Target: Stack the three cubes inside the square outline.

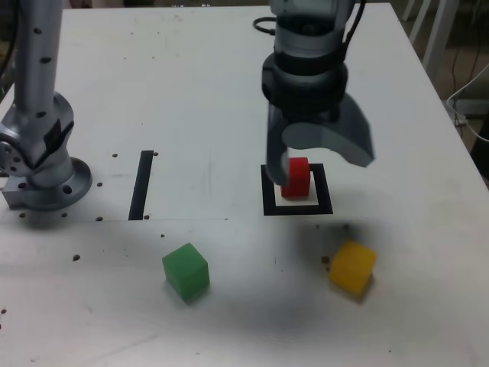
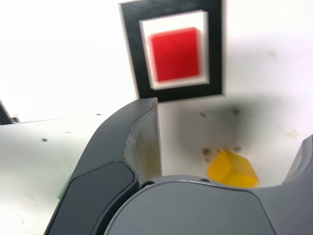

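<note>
The red cube point(image 1: 298, 179) sits inside the square outline point(image 1: 325, 189) on the surface point(image 1: 206, 92), beneath the gripper point(image 1: 318, 170). The gripper is wide open, holding nothing. In the exterior view, the yellow cube point(image 1: 353, 267) lies below the frame and to the right, the green cube point(image 1: 186, 271) below and left, with bare surface between them.
</note>
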Available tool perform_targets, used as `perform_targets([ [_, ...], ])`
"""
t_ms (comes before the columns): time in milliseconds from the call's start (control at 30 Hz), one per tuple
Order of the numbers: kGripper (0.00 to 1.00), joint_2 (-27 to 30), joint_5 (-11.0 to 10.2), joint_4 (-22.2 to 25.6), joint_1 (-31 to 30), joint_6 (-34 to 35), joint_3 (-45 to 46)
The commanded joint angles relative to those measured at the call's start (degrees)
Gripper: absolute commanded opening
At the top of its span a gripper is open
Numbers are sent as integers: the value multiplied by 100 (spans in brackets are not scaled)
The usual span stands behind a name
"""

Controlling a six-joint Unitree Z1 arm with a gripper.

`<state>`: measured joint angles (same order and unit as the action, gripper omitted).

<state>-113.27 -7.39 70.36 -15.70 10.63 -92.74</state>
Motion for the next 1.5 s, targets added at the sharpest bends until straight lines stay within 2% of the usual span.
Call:
perform_targets([
  [0, 99, -62, -40, 32, -111, -9, -93],
  [167, 99, -285, -63, 163, -437, -223, -487],
  [400, 97, -639, 55, 433, -697, -1366, -1006],
  [633, 95, -1073, 58, 730, -792, -1860, -1234],
  [1067, 93, -1656, 194, 792, -811, -1753, -1821],
  [1267, 87, -1719, 227, 795, -811, -1621, -1808],
  [1467, 80, -1769, 384, 751, -812, -1567, -1743],
])
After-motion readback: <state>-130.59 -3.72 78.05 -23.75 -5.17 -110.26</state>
